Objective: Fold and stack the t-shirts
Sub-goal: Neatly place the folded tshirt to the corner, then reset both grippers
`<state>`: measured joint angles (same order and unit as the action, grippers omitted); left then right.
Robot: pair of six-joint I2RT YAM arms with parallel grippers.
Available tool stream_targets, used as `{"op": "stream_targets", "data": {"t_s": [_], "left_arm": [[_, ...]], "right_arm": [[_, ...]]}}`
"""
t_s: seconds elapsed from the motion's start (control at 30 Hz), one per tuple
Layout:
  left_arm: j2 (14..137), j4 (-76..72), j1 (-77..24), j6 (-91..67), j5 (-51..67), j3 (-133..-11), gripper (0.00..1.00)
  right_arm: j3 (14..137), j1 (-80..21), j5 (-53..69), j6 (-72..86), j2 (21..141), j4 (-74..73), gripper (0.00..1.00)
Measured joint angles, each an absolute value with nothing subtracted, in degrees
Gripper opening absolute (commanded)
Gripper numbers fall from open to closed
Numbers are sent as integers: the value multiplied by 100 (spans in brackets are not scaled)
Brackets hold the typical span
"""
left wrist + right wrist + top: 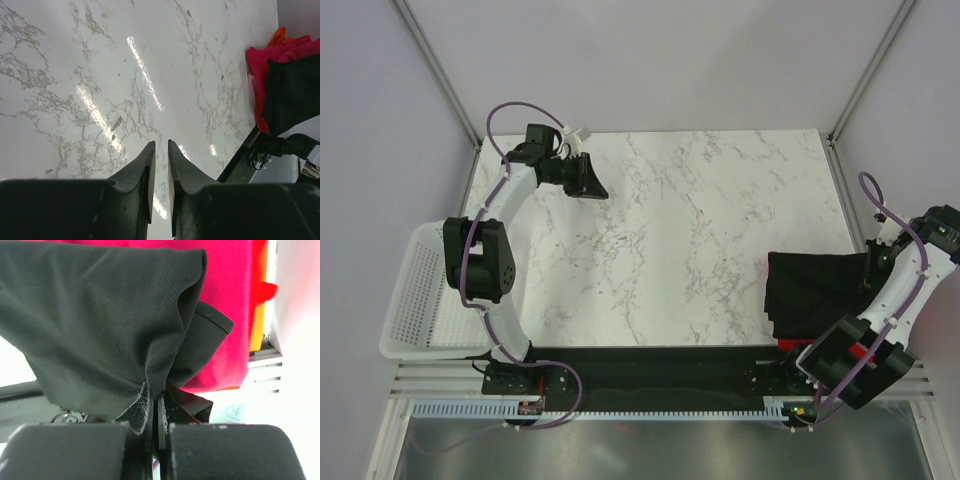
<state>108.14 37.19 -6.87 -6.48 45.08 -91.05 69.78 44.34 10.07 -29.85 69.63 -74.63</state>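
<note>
A black t-shirt [813, 290] lies folded at the table's right edge. My right gripper [873, 268] is shut on a fold of it. In the right wrist view the black cloth [100, 315] rises out of the closed fingers [159, 392] and drapes over a folded magenta-red t-shirt [227, 300], with an orange-red t-shirt [257, 315] under that. My left gripper [588, 184] hovers over the far left of the table, well away from the shirts. Its jaws [161, 142] stand a narrow gap apart with only marble showing between them. The left wrist view also catches the magenta-red shirt [256, 70] and black shirt [292, 92].
A white mesh basket [412, 300] hangs at the table's left edge beside the left arm. The marble table [690, 230] ends in a black rail [650, 360] along the near side. Frame posts stand at both back corners.
</note>
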Motion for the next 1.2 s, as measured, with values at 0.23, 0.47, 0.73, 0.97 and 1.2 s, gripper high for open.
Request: {"op": "stream_targets", "data": {"t_s": [0.23,0.47,0.73,0.97,1.2], "left_arm": [[10807,3717,-687,-648,4508,-8982,22],[10713,3719,-687,-648,4493,-8860,22],[9574,3684,-744,-458,3833,-8772,45],[8755,3420,-779,-351,3223,-8632,99],[8582,3070,-972,-314,2344,-8125,100]], "right_arm": [[6663,4604,808,-2982,7131,-6847,0],[6831,4613,395,-2893,7502,-6337,98],[7546,4309,816,-3120,6359,-6040,98],[7074,3330,1730,-2497,6414,-5599,98],[6342,1424,1291,-947,6514,-3365,98]]}}
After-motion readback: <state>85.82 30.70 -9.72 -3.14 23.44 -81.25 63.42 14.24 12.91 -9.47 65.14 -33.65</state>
